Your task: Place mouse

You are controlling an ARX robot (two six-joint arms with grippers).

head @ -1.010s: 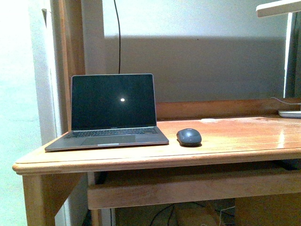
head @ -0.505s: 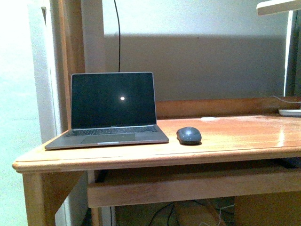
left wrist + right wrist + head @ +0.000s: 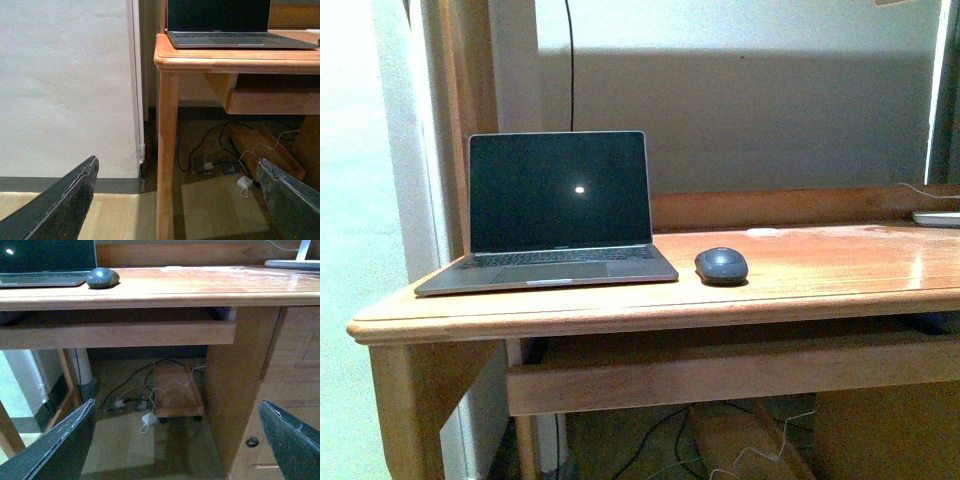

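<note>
mouse (image 3: pixel 721 266) on wooden desk (image 3: pixel 620 318), resting flat just beside the right front corner of the open laptop (image 3: pixel 555 215); narrow gap between them, not touching. laptop screen dark, one small bright spot on it. neither arm shows in front view. left gripper (image 3: pixel 172 200) low, off the desk's left end near its leg, fingers spread wide, holding nothing. right gripper (image 3: pixel 175 440) below the desktop edge, facing the desk's underside, fingers likewise wide apart and empty. cables (image 3: pixel 145 390) on floor under desk.
</note>
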